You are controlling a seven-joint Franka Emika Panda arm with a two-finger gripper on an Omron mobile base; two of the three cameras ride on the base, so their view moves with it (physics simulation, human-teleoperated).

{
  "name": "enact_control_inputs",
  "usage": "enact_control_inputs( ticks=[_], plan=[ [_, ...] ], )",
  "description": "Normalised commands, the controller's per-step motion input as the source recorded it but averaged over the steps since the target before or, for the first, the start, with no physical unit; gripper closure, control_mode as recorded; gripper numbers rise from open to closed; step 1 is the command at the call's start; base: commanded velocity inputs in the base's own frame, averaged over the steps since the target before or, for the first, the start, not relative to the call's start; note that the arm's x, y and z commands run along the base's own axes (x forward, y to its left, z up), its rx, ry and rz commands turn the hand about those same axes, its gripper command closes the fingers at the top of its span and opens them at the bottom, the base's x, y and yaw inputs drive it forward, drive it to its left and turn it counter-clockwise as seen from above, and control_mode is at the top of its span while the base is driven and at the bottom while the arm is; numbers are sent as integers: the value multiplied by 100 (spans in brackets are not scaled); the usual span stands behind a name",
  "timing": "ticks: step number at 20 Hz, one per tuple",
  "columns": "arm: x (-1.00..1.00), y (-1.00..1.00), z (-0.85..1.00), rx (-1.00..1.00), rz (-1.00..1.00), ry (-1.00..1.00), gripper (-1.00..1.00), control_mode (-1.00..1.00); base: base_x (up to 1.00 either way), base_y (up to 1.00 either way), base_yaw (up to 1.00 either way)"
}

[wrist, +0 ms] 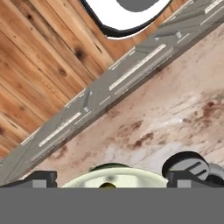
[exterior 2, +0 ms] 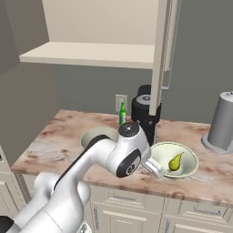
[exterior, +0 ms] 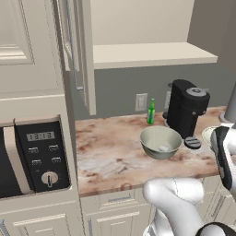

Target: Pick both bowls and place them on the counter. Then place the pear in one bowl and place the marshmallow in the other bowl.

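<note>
Stretching across the pinkish-brown marbled stone counter, both bowls sit filled: deep grey-green bowl holding the tiny white marshmallow, wide cream-green bowl holding the yellow-green pear. The hand, spread and empty, risks clipping that rim while withdrawing.

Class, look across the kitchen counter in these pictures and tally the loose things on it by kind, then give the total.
Glossy ceramic bowls: 2, deep grey-green and wide pale cream-green
Foods: 2, yellow-green pear and white marshmallow
Slim green bottles: 1
Black coffee machines: 1
Grey cylindrical appliances: 1
Total: 7
</note>
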Motion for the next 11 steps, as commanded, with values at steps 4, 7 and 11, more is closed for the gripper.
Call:
enact_control_inputs(
  ticks=[4, 7, 11],
  plan=[
    [-59, 23, 21, 0, 0, 0, -100, -100, 0, 0, 0],
    [-52, 29, 11, -1, 0, 0, -100, -100, 0, 0, 0],
    [-49, 28, 9, 0, 0, 0, -100, -100, 0, 0, 0]
  ],
)
